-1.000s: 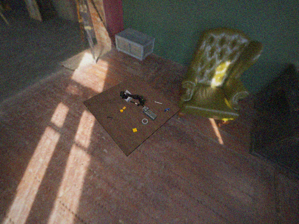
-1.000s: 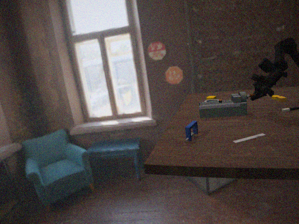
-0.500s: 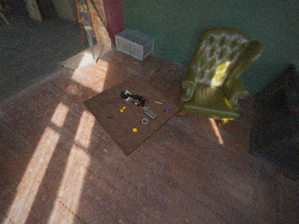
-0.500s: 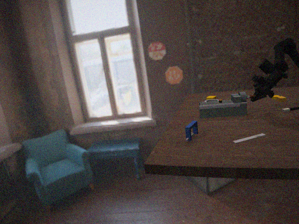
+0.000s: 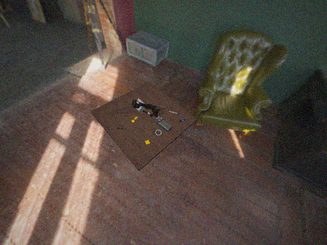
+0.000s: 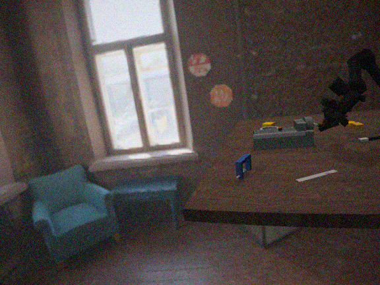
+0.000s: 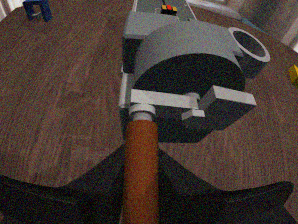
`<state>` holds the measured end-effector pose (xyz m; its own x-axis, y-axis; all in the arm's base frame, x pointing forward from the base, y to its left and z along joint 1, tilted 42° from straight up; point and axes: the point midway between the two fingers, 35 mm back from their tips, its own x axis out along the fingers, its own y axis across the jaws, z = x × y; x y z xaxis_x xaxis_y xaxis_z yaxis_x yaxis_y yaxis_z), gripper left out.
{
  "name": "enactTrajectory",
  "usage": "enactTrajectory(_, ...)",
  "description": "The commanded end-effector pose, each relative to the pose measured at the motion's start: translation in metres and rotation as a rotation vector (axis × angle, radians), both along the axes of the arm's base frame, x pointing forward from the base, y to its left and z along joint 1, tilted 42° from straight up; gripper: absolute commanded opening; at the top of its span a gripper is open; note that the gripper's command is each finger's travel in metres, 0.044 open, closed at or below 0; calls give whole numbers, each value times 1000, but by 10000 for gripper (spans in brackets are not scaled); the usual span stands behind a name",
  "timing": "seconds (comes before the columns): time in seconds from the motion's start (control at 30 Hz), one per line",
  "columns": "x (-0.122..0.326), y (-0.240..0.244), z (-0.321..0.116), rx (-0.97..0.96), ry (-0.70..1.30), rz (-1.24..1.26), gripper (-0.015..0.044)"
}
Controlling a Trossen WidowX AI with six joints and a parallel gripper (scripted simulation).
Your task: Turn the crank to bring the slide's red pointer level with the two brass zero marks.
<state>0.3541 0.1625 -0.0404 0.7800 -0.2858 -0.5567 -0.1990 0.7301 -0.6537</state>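
The grey crank machine point(image 5: 164, 125) point(image 6: 284, 141) point(image 7: 187, 40) stands on the brown table. In the wrist view its round drum faces me, with a pale crank arm point(image 7: 165, 98) across it. The orange-brown handle point(image 7: 141, 165) sticks out from the arm's left end toward me. My gripper point(image 7: 139, 151) point(image 6: 320, 128) is shut on this handle, one dark finger on each side. The slide's red pointer point(image 7: 169, 7) is small at the top of the wrist view, with yellowish marks close beside it. Whether they are exactly level is too small to tell.
A blue arch point(image 5: 182, 120) point(image 6: 243, 159) point(image 7: 36, 4) and a white strip point(image 5: 173, 112) point(image 6: 316, 175) lie on one side of the machine. A white ring point(image 5: 155, 132) and a yellow block point(image 5: 147, 142) point(image 6: 268, 124) lie on the other. A grey hollow cylinder adjoins the drum.
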Motion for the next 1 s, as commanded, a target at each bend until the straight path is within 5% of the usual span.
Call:
enactTrajectory(0.0,1,-4,-6,-3,13,1,0)
enactTrajectory(0.97,4,-18,-13,-4,12,1,0)
